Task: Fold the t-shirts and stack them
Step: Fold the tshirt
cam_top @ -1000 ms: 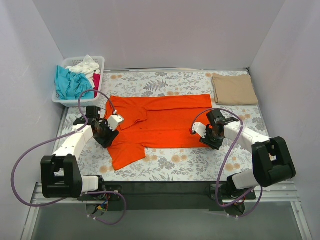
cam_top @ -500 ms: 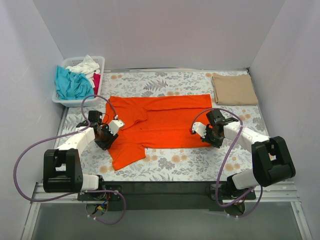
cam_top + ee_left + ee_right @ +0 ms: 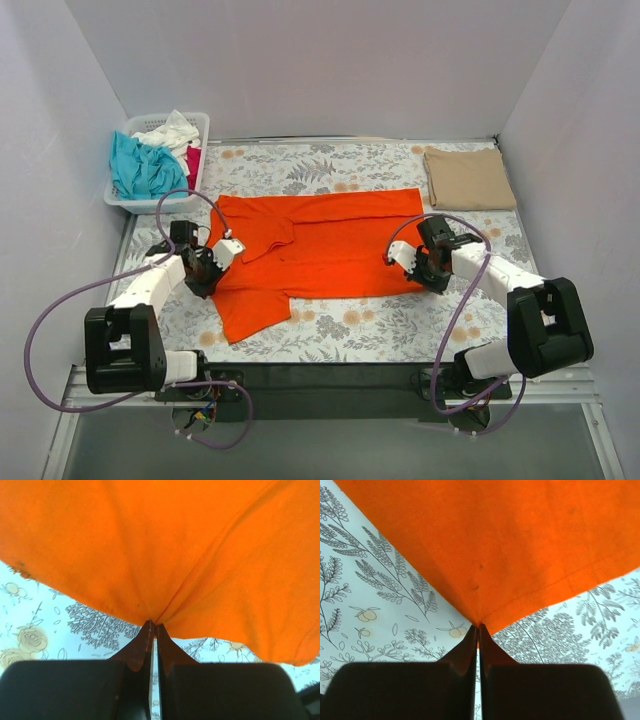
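The left gripper (image 3: 153,625) is pinching the orange shirt (image 3: 320,245) at its left end beside the near sleeve, jaws pressed together on a tuck of cloth. The right gripper (image 3: 478,626) is pinching the near hem corner likewise. The shirt is lying spread across mid-table (image 3: 400,335), with a tan shirt (image 3: 468,178) folded far right. The first fold seems to be starting; next, both arms should be lifting evenly and carrying the near edge across.
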Motion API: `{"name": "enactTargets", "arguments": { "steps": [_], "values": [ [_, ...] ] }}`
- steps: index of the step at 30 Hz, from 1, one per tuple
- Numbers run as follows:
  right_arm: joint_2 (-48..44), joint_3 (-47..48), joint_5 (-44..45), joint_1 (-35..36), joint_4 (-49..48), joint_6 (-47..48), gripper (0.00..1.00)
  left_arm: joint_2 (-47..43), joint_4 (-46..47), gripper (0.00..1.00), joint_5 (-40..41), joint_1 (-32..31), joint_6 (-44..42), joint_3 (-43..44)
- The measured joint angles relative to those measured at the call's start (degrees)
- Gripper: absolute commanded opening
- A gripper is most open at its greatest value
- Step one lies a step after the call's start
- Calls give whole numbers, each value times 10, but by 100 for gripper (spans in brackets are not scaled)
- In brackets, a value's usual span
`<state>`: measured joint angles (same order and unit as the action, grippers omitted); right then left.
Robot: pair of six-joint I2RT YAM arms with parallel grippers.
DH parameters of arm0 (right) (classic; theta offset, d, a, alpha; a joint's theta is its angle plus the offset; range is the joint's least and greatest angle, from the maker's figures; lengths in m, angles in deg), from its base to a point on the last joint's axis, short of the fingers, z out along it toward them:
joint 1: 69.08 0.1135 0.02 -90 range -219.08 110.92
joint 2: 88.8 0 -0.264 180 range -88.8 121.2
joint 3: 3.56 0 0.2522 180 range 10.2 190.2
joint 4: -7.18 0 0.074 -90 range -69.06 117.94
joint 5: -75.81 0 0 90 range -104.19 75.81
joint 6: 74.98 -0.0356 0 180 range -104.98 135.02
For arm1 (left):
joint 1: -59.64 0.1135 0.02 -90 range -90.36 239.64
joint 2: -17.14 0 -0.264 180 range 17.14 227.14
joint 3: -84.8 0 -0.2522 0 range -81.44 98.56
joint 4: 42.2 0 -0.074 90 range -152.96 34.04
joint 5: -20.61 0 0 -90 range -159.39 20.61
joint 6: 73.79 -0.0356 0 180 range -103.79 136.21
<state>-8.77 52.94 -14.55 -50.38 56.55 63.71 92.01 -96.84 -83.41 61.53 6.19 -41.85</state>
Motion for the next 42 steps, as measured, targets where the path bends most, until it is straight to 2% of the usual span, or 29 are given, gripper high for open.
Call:
{"name": "enactTargets", "arguments": {
  "steps": [7, 12, 22, 31, 33, 37, 38, 42],
  "values": [
    [-2, 67, -3, -18, 20, 2, 1, 8, -48, 0, -31, 14, 5, 90],
    [32, 118, -9, -30, 21, 9, 1, 58, -50, 0, -48, 18, 19, 143],
    [153, 257, -24, -71, 34, 28, 1, 174, -52, 0, -76, 32, 58, 267],
    [267, 372, -31, -79, 35, 41, 1, 281, -35, 0, -92, 36, 104, 363],
    [294, 390, -31, -79, 35, 40, 8, 307, -24, 15, -91, 36, 113, 371],
    [333, 414, -29, -81, 34, 33, 36, 338, -19, 35, -88, 37, 124, 370],
    [334, 414, -28, -81, 35, 31, 37, 337, -21, 40, -90, 37, 126, 370],
    [328, 414, -25, -81, 38, 25, 46, 304, -21, 42, -97, 40, 129, 367]
  ]
}}
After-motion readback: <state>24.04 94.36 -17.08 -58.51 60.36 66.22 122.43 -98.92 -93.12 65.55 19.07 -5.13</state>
